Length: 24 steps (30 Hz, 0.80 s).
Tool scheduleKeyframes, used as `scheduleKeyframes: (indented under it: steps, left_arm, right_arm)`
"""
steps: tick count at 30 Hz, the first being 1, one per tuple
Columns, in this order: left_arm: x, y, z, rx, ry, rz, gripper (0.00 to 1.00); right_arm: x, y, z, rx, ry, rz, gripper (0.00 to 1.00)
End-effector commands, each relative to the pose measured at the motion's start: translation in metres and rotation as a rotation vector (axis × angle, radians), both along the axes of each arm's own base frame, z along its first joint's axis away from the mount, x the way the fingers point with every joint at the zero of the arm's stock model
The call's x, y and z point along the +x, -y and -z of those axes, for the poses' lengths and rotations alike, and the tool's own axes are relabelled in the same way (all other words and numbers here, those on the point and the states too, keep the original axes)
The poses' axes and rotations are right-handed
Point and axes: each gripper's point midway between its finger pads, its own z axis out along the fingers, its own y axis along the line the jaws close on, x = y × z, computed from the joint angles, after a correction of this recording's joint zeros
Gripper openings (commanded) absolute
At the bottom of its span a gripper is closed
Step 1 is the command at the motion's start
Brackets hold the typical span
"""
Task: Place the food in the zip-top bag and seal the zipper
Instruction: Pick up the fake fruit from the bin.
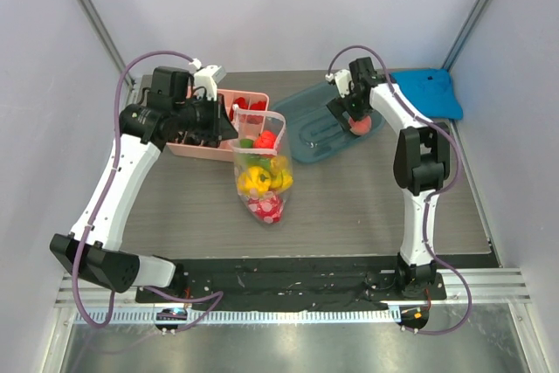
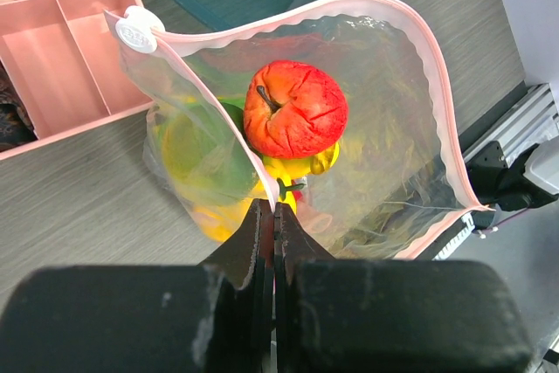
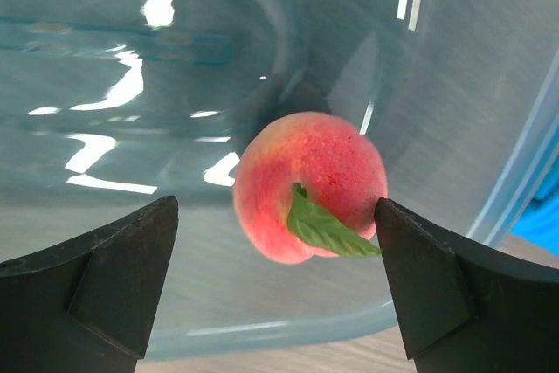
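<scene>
The zip-top bag (image 1: 260, 168) stands mouth up in the middle, holding a red tomato (image 2: 294, 109), yellow and green pieces and a pink dragon fruit (image 1: 266, 207). Its pink zipper (image 2: 437, 85) rims the open mouth, with the white slider (image 2: 138, 30) at the far left corner. My left gripper (image 2: 275, 209) is shut on the left edge of the bag's mouth. A peach (image 3: 311, 185) with a green leaf lies on the teal tray (image 1: 314, 124). My right gripper (image 3: 275, 216) is open above it, one finger on each side, the right finger close to the peach.
A pink divided box (image 1: 214, 133) with red and dark items stands left of the bag, under my left arm. A blue lid (image 1: 428, 93) lies at the back right. The table's back edge and white walls are close behind.
</scene>
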Motion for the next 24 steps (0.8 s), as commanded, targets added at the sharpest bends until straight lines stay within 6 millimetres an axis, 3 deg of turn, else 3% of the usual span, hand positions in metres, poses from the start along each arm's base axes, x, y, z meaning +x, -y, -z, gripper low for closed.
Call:
scheduleKeyframes:
  steps: [1,12,16,19,20,22,24]
  left_arm:
    - [0.004,0.000,-0.015,0.006,0.065,0.012,0.00]
    - [0.008,0.002,-0.015,-0.004,0.061,0.007,0.00]
    - [0.007,0.001,-0.016,-0.002,0.067,0.013,0.00]
    - [0.005,0.002,-0.019,-0.005,0.071,0.014,0.00]
    - [0.004,0.001,-0.020,-0.009,0.072,0.016,0.00]
    - [0.002,0.002,-0.021,-0.015,0.075,0.022,0.00]
    - [-0.001,0.005,-0.023,-0.027,0.073,0.039,0.00]
  right_arm:
    - [0.011,0.013,0.015,-0.090,0.014,-0.012,0.98]
    - [0.011,0.019,0.025,-0.132,0.015,-0.034,0.88]
    - [0.013,0.013,0.012,-0.087,0.040,-0.022,0.63]
    - [0.013,-0.003,-0.023,0.015,0.089,-0.016,0.53]
    - [0.014,-0.009,-0.053,0.056,0.138,-0.020,0.52]
    - [0.012,-0.029,-0.088,0.184,0.173,-0.032,0.49]
    - [0.003,-0.059,-0.152,0.377,0.243,-0.077,0.46]
